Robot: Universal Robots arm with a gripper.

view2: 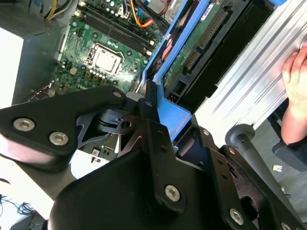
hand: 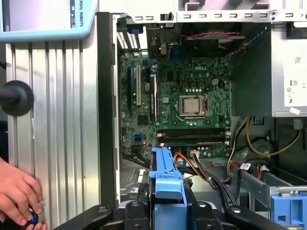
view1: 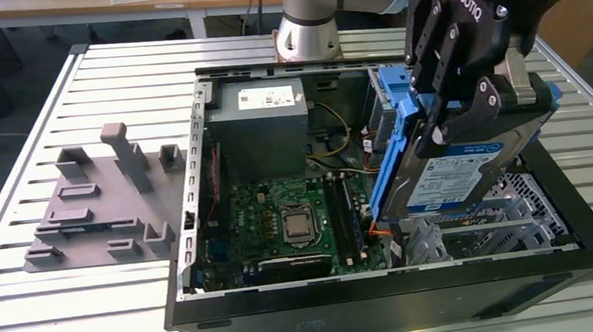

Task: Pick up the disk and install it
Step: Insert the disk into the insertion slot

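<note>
My gripper (view1: 471, 115) is shut on the disk (view1: 466, 171), a silver drive with a white-and-blue label in a blue plastic carrier (view1: 400, 147). The disk hangs on edge, tilted, above the drive bay at the exterior view's right side of the open computer case (view1: 390, 300). In the second wrist view the black fingers (view2: 153, 124) clamp the blue carrier (view2: 175, 115), and the drive's green circuit board (view2: 196, 45) faces the camera. In the first wrist view the carrier (hand: 165, 179) stands up between the fingers (hand: 206, 211) over the case's cables.
Inside the case are a grey power supply box (view1: 262, 125), the green motherboard (view1: 290, 213) and orange and black cables (hand: 201, 167). A grey fixture plate with blocks (view1: 101, 203) lies on the slatted table (view1: 35, 309). A person's hand (hand: 17, 191) rests by the case.
</note>
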